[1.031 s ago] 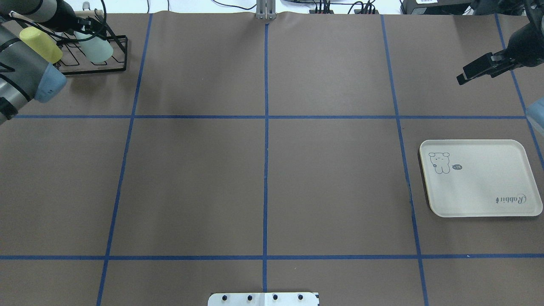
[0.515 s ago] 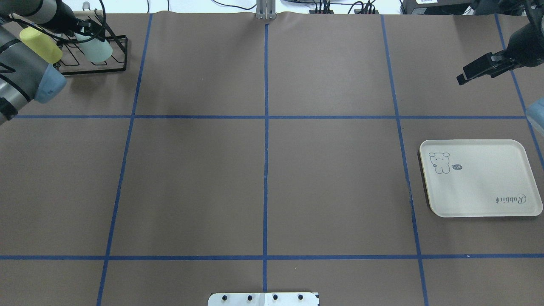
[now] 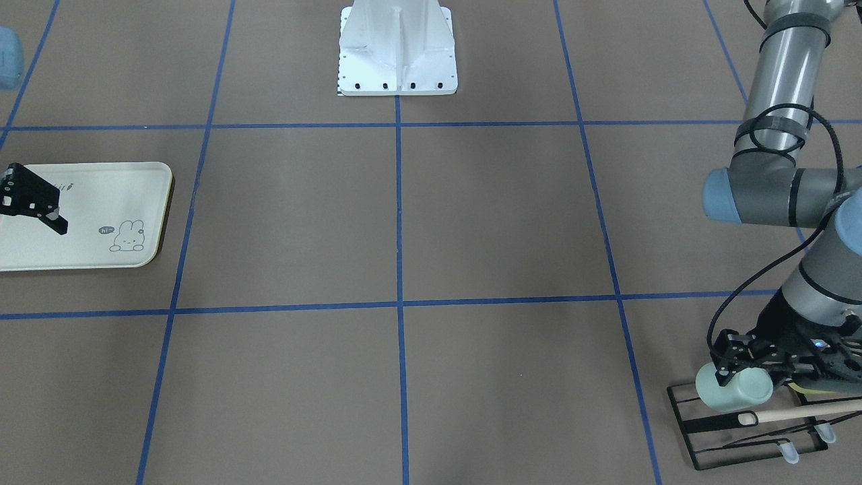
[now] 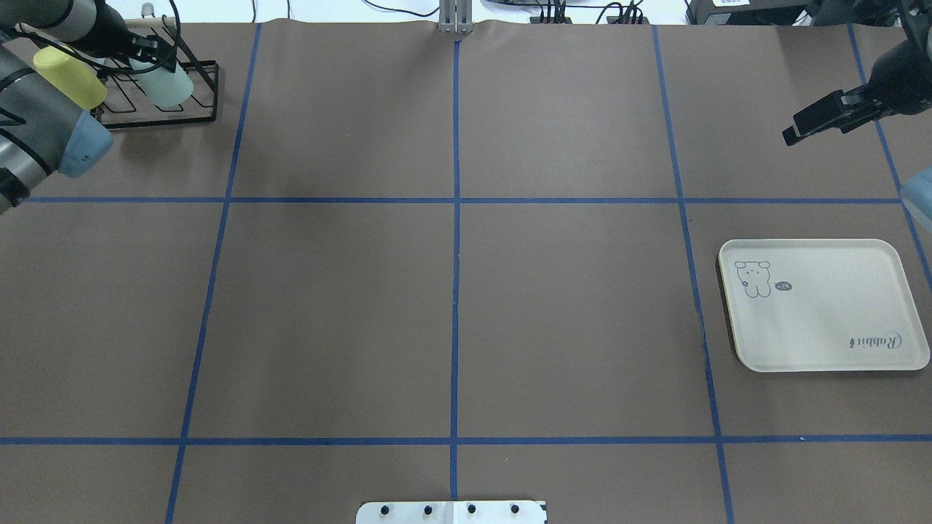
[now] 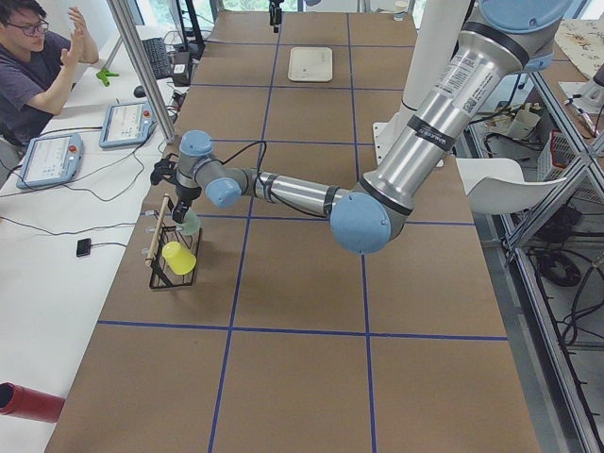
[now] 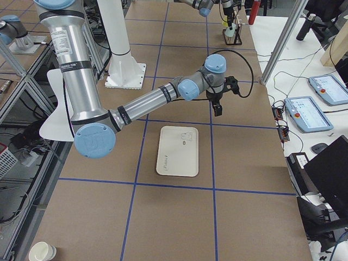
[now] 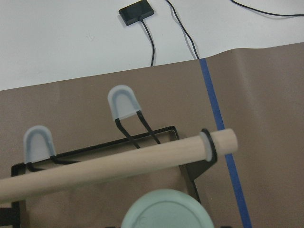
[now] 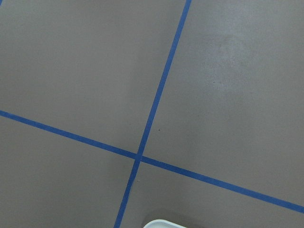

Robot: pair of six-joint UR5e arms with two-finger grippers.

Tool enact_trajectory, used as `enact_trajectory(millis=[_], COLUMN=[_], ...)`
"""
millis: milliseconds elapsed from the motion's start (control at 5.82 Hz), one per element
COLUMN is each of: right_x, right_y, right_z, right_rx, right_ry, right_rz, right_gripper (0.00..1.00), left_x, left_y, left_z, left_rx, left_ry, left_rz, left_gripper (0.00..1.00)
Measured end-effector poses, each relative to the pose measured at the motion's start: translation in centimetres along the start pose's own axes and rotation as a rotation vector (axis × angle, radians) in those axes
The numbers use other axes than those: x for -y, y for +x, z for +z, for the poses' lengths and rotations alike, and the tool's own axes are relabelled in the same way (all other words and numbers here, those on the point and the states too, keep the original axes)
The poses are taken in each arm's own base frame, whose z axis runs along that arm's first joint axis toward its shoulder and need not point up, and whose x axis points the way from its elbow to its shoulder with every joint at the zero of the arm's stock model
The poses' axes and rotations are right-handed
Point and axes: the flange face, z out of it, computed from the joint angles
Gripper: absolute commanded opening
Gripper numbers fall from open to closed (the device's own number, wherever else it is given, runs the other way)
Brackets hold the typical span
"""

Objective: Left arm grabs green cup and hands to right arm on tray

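The green cup (image 3: 744, 397) is set inside the left gripper (image 3: 733, 378); how tight cannot be told. It should be slid off the rack (image 3: 693, 426) slowly.

table (image 4: 328, 313): brown, blue tape grid | tray (image 4: 823, 320) | wire rack (image 3: 710, 424)

Pale mint-green cup (image 3: 735, 392), yellow cup (image 4: 70, 76), black rack (image 3: 712, 424), cream tray (image 4: 823, 324), blue-lined brown table (image 4: 328, 306)

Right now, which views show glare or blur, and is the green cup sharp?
Right wrist view: a faint pale sheen on the brown paper. Left wrist view: the green cup is cropped at the bottom edge and slightly soft; the wooden rod is sharp. Overhead view: fairly even light.
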Motion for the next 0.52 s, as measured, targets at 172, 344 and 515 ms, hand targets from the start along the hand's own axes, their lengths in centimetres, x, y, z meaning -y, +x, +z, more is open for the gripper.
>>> enact_trajectory(millis=[172,344,515], right_x=[0.0,0.0,0.0], right_y=[-0.1,-0.3,-0.3], right_z=[-0.1,-0.2,-0.3], right_rx=[0.001,0.003,0.004], right_ry=[0.002,0.004,0.005], right_rz=[-0.002,-0.005,-0.006], right_gripper=[1.0,1.0,1.0], left_x=[-0.1,0.0,0.0], left_y=[0.0,0.0,0.0], left_z=[-0.3,-1.0,-2.5], left_rx=[-0.003,-0.011,-0.022], left_ry=[0.003,0.013,0.032], left_rz=[0.0,0.002,0.005], left_gripper=[0.0,0.0,0.0])
